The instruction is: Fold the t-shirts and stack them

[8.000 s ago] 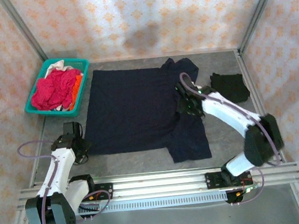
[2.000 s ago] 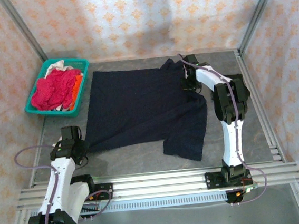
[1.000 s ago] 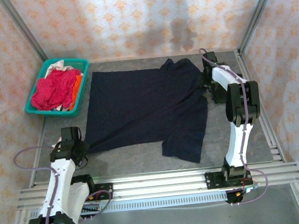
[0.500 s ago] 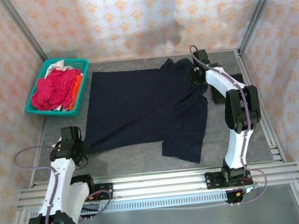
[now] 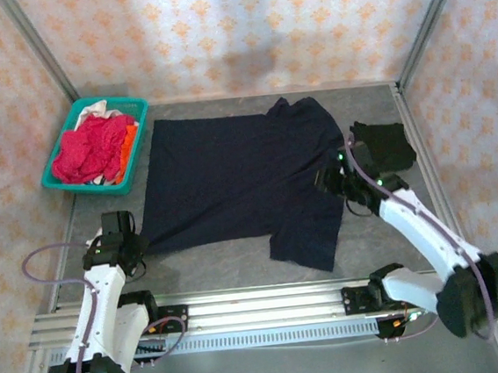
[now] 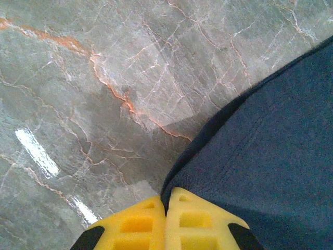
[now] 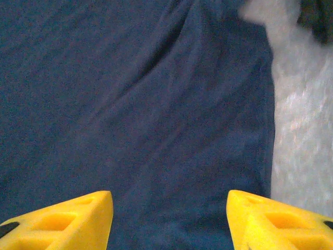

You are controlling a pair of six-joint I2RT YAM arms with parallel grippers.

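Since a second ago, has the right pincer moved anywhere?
Yes. The right pincer has come toward the front, away from the back wall, and now hangs open over the navy shirt's edge, beside the black shirt.

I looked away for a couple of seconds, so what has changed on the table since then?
The right claw swung back from the far collar end to the right edge of the navy t-shirt, open above it, uncovering the black t-shirt. The left claw stayed shut on the navy t-shirt's near-left corner; the teal basket did not move.
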